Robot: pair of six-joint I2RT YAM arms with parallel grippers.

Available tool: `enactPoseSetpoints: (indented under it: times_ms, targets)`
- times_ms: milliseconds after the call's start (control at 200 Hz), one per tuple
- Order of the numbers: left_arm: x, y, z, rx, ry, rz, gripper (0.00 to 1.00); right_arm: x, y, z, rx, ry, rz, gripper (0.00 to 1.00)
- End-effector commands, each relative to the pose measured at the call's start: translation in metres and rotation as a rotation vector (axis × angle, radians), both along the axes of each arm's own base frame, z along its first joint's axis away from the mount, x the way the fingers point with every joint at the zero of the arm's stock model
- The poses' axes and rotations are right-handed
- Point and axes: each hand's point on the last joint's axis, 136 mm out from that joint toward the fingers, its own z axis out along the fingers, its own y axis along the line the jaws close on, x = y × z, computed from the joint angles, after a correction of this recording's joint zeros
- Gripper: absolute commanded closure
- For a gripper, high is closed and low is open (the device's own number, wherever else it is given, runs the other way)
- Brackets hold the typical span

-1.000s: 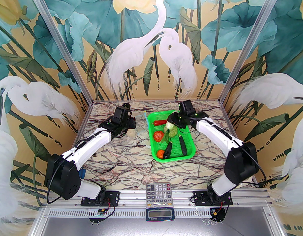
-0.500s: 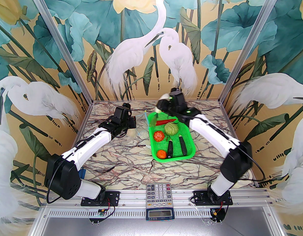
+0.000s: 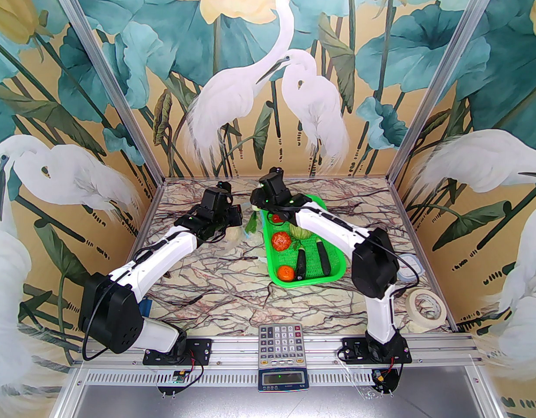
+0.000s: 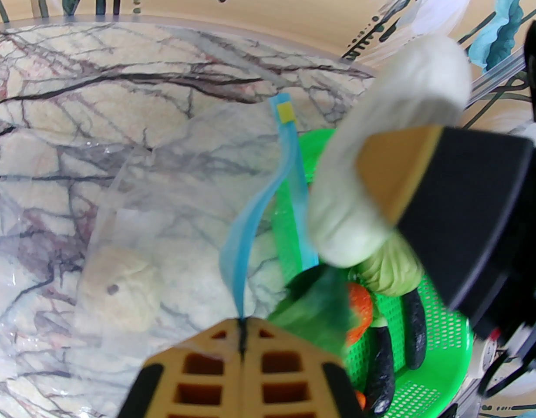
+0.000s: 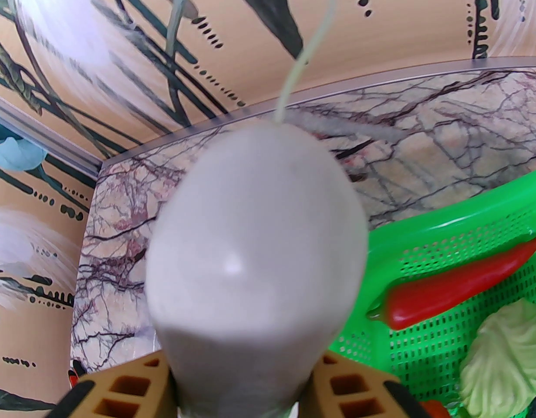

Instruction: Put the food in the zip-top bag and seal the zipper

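The right end effector [image 5: 244, 381] is gripping the white-green radish in the air near the mouth of the zip-top bag [image 4: 119, 198]; the left end effector [image 4: 242, 342] is pinching the zipper [image 4: 246, 229] tight, holding that mouth up off the tabletop [image 3: 233, 285]; next, the radish probably needs lowering inside.

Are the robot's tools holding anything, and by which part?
The left tool pinches the bag by its blue zipper strip; the right tool clamps the white-green vegetable by its white body.
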Motion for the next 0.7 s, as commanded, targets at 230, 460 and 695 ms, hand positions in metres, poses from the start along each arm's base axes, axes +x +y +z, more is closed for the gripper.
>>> enactPoseSetpoints:
  times_ms: [230,460,695]
  targets:
    - [0.025,-0.020,0.069,-0.145,-0.154,-0.016,1.00,-0.015,0.019,0.006,0.024,0.041,0.097,0.72]
    - [0.024,-0.019,0.071,-0.152,-0.164,-0.010,1.00,-0.028,0.020,0.012,0.042,0.056,0.150,0.73]
    - [0.017,-0.015,0.062,-0.160,-0.151,0.007,1.00,-0.037,0.033,0.017,0.054,0.120,0.289,0.61]
